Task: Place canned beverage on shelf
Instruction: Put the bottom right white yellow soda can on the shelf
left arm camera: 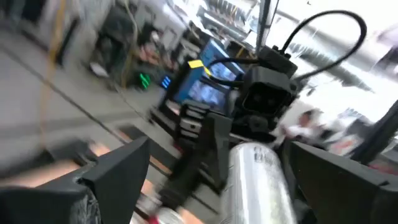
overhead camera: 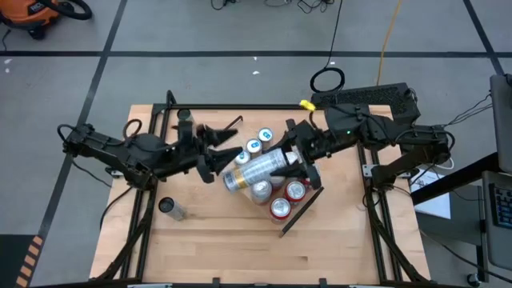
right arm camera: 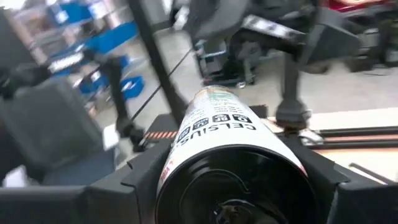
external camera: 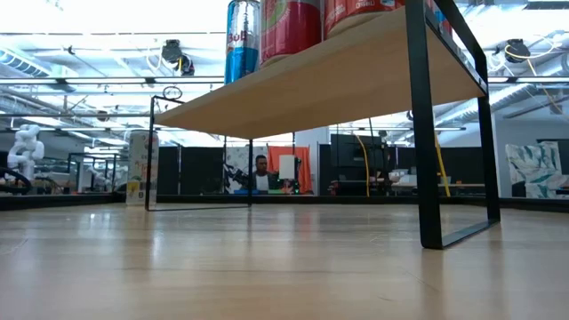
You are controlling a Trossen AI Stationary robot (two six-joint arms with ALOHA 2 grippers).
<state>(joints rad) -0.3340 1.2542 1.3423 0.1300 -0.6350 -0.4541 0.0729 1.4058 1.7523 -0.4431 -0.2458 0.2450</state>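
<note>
Red and blue cans [overhead camera: 279,206] crowd the shelf [overhead camera: 302,210] at 5 o'clock; spare can [overhead camera: 170,209] at 8. Right gripper [overhead camera: 282,170] pinches the silver Celsius can [overhead camera: 252,170] lying sideways; left gripper [overhead camera: 214,156] spread, facing its other end.

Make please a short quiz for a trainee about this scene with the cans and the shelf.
1. True or false: the right gripper holds the silver can upright.
2. Where is the lone can? A) on the shelf; B) on the table; C) in the left gripper.
3. Fill in: the left gripper's fingers are ___.
Key: 1 false, it lies sideways; 2 B; 3 open.
</note>
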